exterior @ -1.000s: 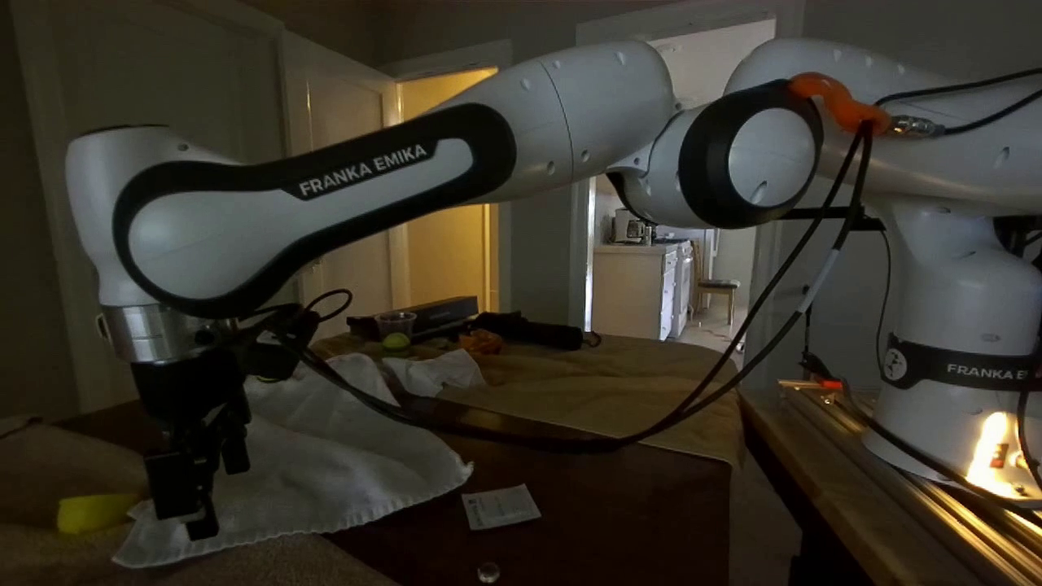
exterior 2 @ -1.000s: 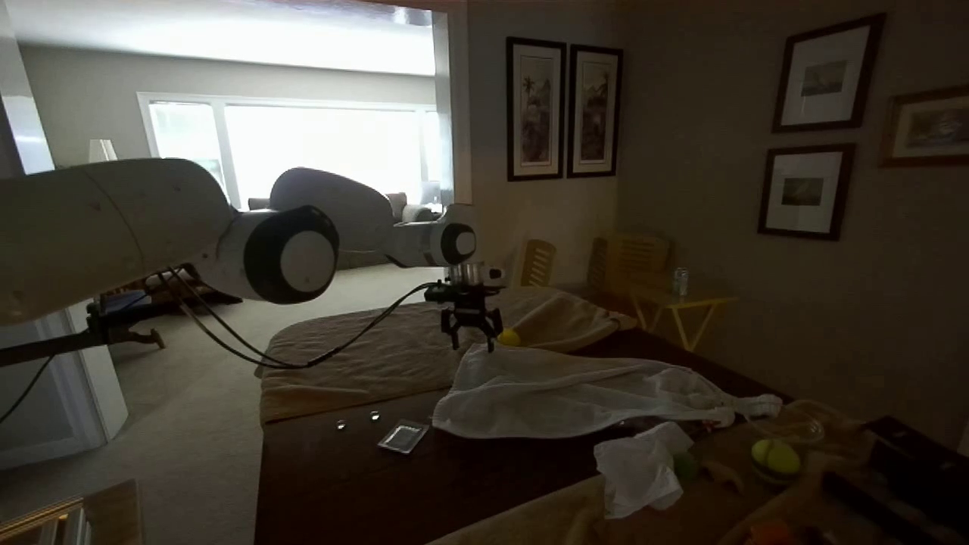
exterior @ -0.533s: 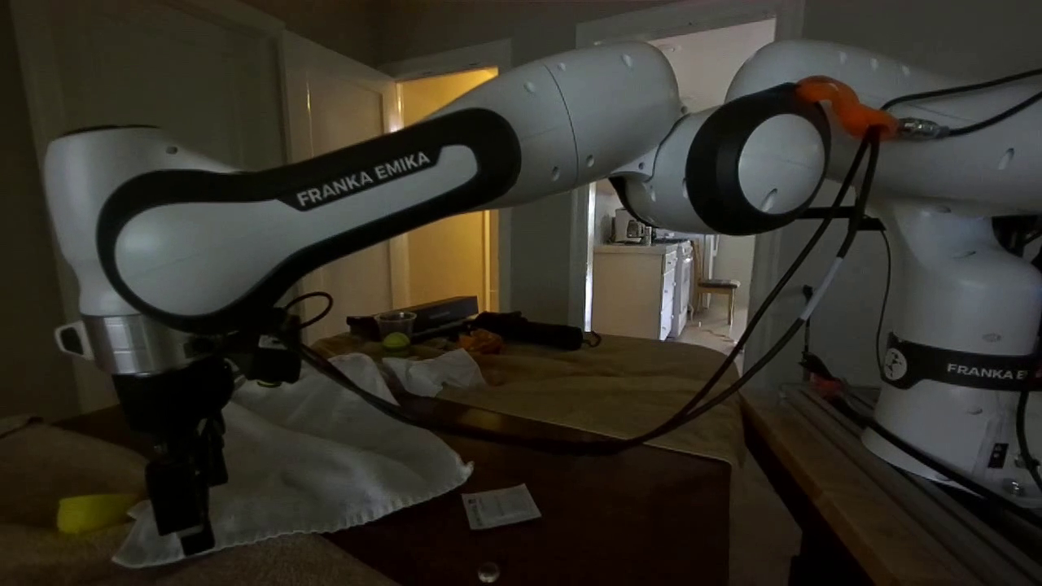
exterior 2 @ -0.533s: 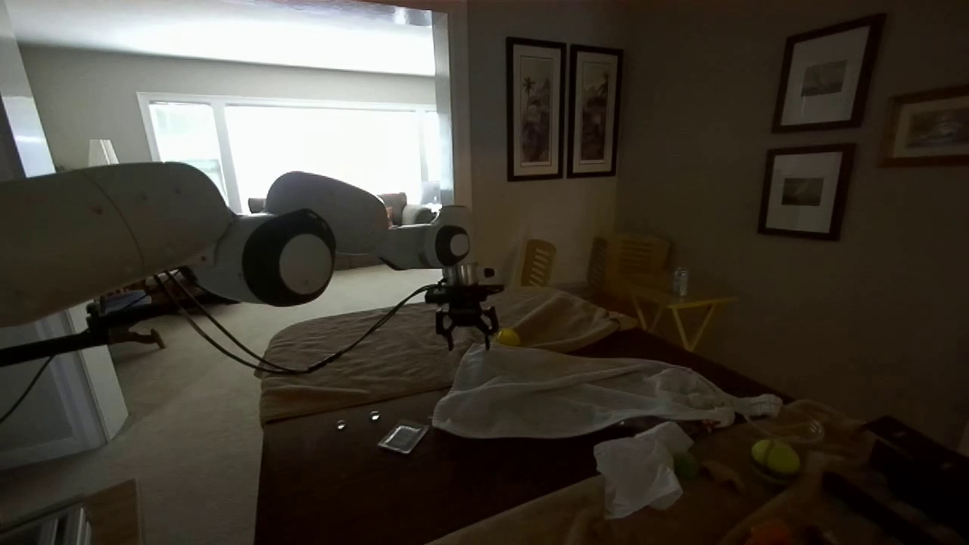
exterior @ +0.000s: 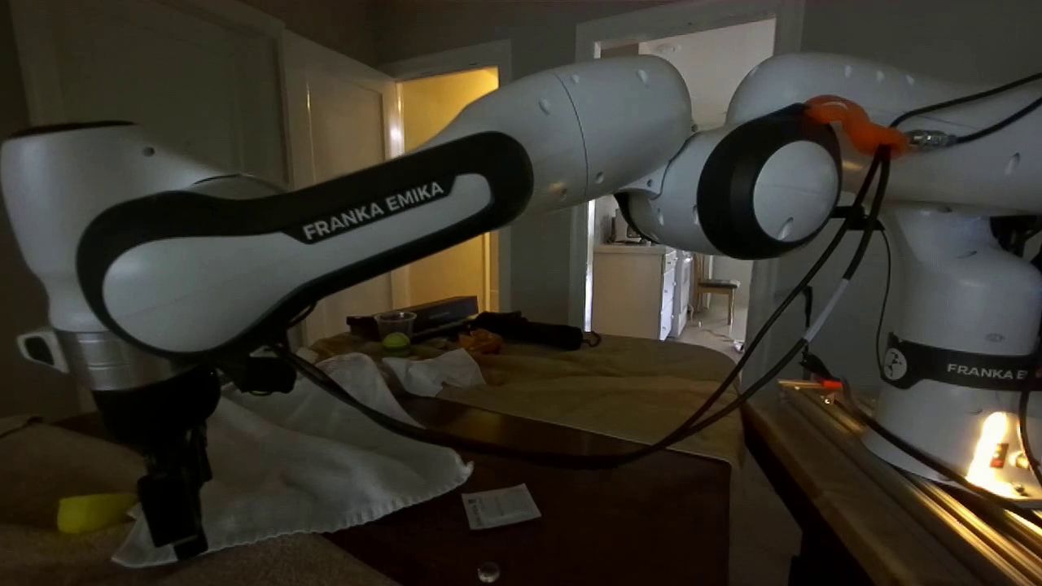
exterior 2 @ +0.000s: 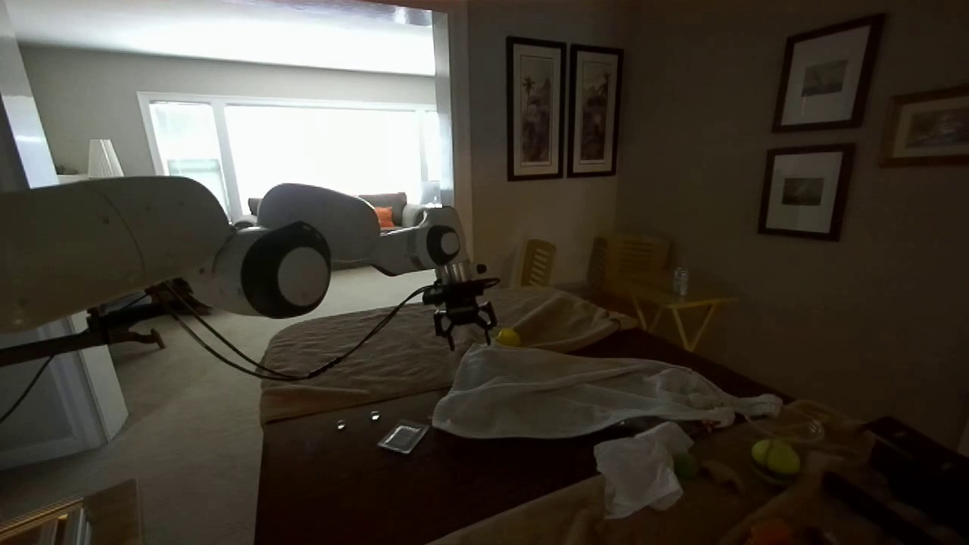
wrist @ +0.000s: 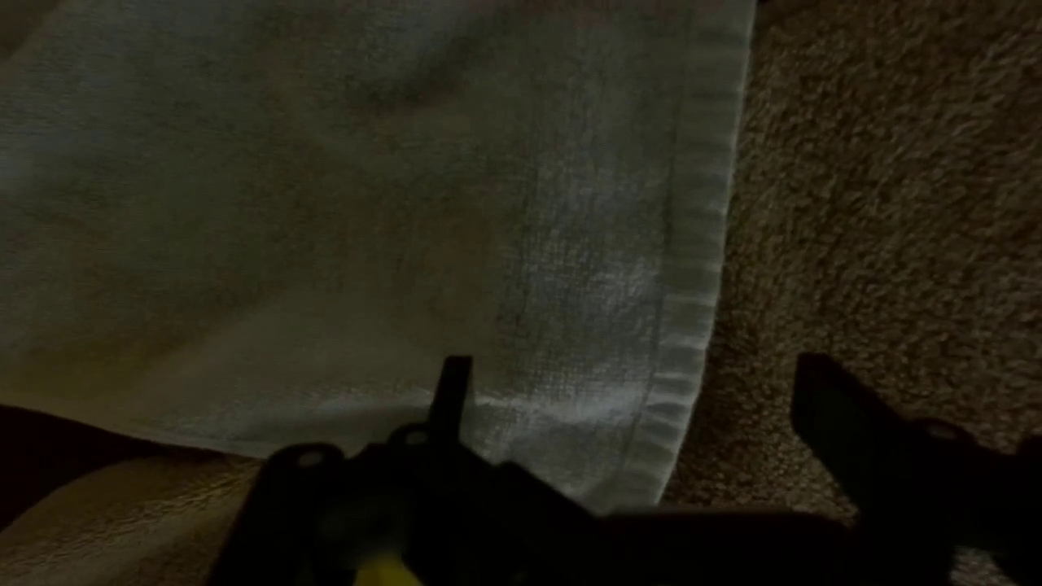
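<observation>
My gripper (wrist: 636, 360) is open in the wrist view, with nothing between its fingers. The left finger is over a white cloth (wrist: 366, 203) and the right finger is over brown towelling (wrist: 879, 203), so the cloth's hemmed edge runs between them. In both exterior views the gripper (exterior: 181, 545) (exterior 2: 470, 345) points down at a corner of the white cloth (exterior: 326, 472) (exterior 2: 545, 393), which lies spread on the table. I cannot tell whether the fingertips touch the cloth. A yellow object (exterior: 96, 513) (exterior 2: 508, 337) lies beside the gripper; a bit of yellow shows in the wrist view (wrist: 384, 571).
A small flat packet (exterior: 501, 506) (exterior 2: 403, 437) and small clear round pieces (exterior: 488, 572) (exterior 2: 375, 415) lie on the dark table. A crumpled white piece (exterior 2: 640, 469), a yellow-green ball (exterior 2: 775, 458) and dark items (exterior: 533, 330) are at the far end. Brown towels (exterior 2: 363, 363) cover table parts.
The arm has come lower and moved toward the left in both exterior views. The gripper has shifted slightly left and down near the cloth's corner. The cloth and other objects have not moved.
</observation>
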### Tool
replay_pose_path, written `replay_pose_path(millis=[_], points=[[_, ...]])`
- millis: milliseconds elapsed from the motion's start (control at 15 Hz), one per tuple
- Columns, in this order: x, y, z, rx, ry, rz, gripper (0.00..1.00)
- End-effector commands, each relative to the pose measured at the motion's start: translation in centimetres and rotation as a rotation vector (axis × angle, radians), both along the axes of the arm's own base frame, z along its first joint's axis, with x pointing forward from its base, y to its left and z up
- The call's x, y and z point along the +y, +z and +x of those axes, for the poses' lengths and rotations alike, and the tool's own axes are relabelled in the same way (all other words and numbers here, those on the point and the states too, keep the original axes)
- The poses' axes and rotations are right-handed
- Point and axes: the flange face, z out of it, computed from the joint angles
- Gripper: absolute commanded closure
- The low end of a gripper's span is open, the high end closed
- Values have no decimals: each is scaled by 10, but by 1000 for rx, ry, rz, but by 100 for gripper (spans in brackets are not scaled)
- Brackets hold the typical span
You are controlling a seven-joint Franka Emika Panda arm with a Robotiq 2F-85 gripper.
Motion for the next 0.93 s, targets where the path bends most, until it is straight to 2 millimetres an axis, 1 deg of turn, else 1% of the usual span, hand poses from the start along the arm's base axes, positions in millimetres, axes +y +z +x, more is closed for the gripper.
replay_pose_path(millis=[0, 67, 133, 467, 733, 867], points=[[-1, 1, 0, 1, -1, -1, 0], [-9, 2, 2, -17, -66, -37, 0], [-11, 3, 3, -58, -140, -73, 0], [-15, -5, 2, -176, -321, -161, 0], [-5, -14, -4, -219, -375, -200, 0], [2, -11, -5, -229, -387, -189, 0]])
